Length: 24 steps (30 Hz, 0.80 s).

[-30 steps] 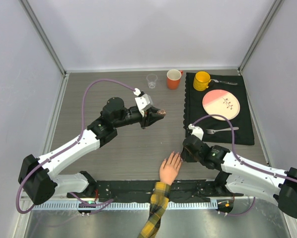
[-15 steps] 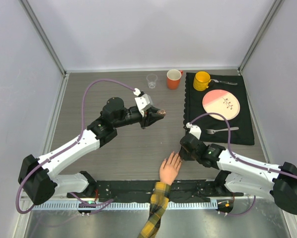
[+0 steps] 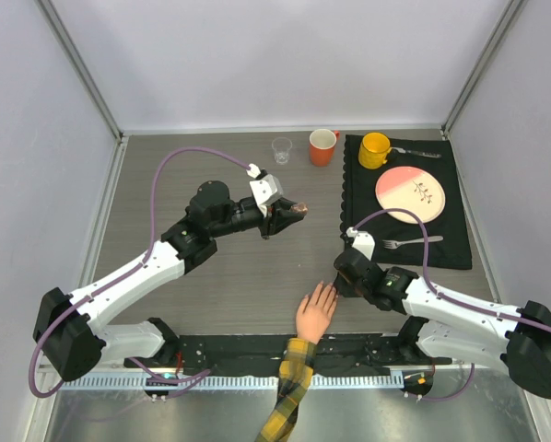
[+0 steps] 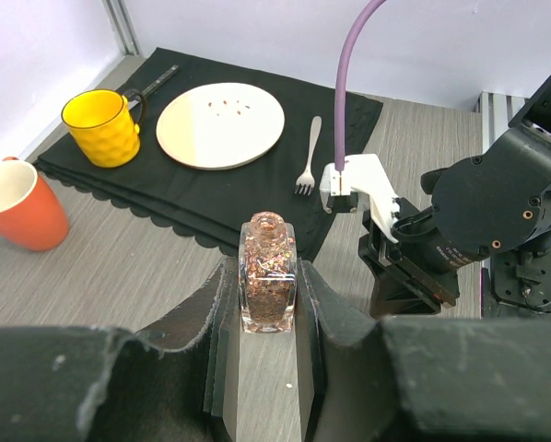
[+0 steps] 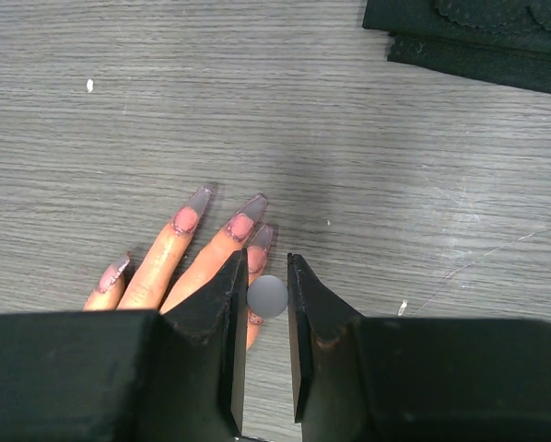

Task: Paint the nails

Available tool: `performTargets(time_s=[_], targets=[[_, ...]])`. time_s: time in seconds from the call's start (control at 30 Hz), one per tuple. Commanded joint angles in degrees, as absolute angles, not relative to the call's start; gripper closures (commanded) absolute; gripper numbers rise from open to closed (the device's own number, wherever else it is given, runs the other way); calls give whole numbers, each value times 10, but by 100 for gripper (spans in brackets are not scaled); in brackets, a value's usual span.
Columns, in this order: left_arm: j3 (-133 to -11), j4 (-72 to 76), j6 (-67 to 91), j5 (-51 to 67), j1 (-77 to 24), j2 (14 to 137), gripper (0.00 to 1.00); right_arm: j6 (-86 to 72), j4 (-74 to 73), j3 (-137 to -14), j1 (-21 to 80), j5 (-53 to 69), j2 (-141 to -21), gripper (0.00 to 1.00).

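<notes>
The peach fake hand (image 3: 315,313) with a plaid sleeve (image 3: 292,391) lies palm down at the table's near edge. In the right wrist view its long nails (image 5: 250,212) are translucent with pink, glittery bases. My right gripper (image 3: 340,281) hangs just over the fingertips, shut (image 5: 266,258) on a round grey brush cap (image 5: 267,296) seen end-on; the brush below it is hidden. My left gripper (image 3: 289,214) is held mid-table, shut (image 4: 268,265) on an open square bottle of copper glitter polish (image 4: 268,272), upright between the jaws.
A black placemat (image 3: 446,249) at the right carries a pink plate (image 3: 410,194), a fork (image 3: 406,242), a yellow mug (image 3: 375,149) and another utensil (image 3: 414,152). An orange mug (image 3: 322,146) and a small clear cup (image 3: 282,149) stand at the back.
My right gripper has shifted slightly left and forward, closer over the fake hand's fingertips. The left arm and bottle have not moved.
</notes>
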<state>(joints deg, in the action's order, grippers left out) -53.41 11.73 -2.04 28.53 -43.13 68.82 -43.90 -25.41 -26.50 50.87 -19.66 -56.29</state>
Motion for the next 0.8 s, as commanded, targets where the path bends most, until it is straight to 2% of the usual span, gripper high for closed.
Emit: performTargets(time_s=[0.0, 0.77], targets=[[-543, 136, -29, 292, -434, 672, 100, -434, -252, -287, 508, -217, -562, 99], [-544, 138, -25, 294, -433, 668, 100, -447, -281, -264, 508, -174, -512, 99]])
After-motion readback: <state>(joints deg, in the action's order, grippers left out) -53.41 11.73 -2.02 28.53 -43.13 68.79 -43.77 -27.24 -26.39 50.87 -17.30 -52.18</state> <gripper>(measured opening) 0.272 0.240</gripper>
